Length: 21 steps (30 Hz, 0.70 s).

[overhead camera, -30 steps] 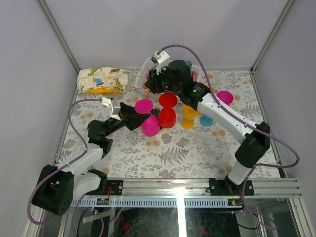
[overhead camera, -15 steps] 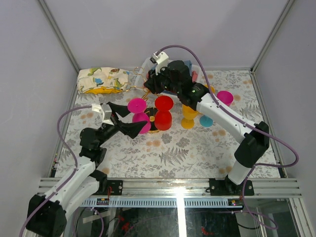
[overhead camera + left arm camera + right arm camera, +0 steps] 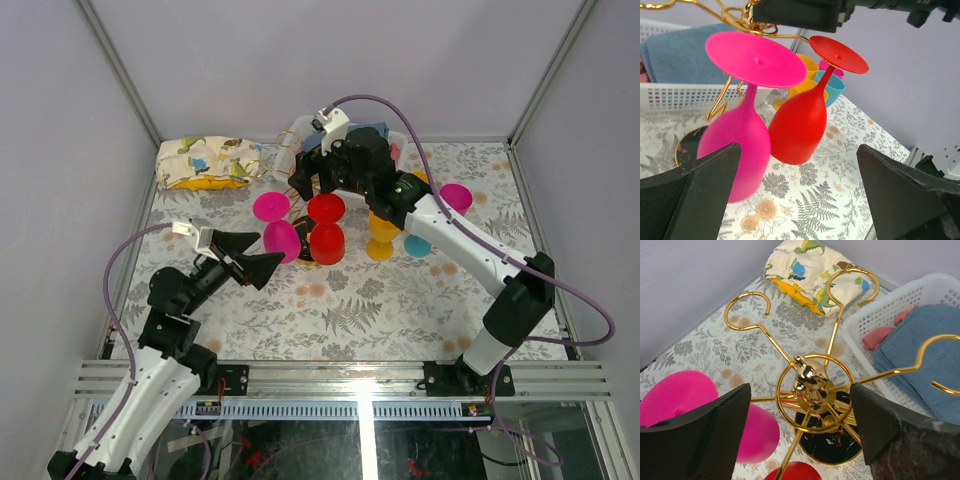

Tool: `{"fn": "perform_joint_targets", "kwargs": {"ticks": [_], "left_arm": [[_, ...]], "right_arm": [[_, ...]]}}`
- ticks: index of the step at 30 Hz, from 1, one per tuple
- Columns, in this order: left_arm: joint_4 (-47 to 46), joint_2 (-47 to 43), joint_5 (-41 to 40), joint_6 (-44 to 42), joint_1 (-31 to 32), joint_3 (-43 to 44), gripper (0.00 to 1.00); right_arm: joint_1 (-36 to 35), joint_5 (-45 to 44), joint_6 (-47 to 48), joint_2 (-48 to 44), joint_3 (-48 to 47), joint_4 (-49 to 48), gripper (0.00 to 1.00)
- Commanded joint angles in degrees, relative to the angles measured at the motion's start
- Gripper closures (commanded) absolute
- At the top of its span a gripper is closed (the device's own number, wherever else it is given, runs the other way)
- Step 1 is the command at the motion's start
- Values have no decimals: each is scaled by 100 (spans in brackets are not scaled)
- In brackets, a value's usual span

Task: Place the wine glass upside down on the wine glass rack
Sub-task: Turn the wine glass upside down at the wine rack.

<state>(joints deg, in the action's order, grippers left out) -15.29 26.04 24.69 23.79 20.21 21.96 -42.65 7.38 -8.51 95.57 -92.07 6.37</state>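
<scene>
Both pincers gape empty: left pincer [image 3: 798, 147] 7 o'clock of the pink glass [image 3: 747, 135], right pincer [image 3: 800, 386] above the wine glass rack [image 3: 809, 374]. We risk snagging a hook, tipping it.

Plain pale walls [image 3: 330, 60] enclose the space, with metal posts [image 3: 115, 70] rising at 11 and 1 o'clock. The table [image 3: 400, 310] carries a fern-and-flower print, and a rail [image 3: 400, 376] spans 6 o'clock.

Fern-print table [image 3: 400, 300] carries wine glass rack [image 3: 810, 382], white basket [image 3: 880, 315], dinosaur-print bundle [image 3: 205, 162], yellow glass [image 3: 382, 240], teal glass [image 3: 418, 244]
</scene>
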Motion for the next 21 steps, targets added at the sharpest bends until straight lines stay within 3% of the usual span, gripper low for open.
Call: {"fn": "perform_joint_targets", "kwargs": {"ticks": [1, 6, 13, 21], "left_arm": [[1227, -230, -187, 62, 18, 463, 0], [2234, -375, -633, -196, 22, 984, 0], [3312, -480, -1410, -689, 20, 1738, 0], [3659, -452, -1579, -986, 20, 1908, 0]], "right_arm": [[-15, -459, -302, -460, 84, -203, 11], [-359, -1310, -367, -479, 18, -256, 7], [-832, -3475, -694, -233, -377, -114, 7], [-1205, -4709, -681, 462, -1031, -56, 12]]}}
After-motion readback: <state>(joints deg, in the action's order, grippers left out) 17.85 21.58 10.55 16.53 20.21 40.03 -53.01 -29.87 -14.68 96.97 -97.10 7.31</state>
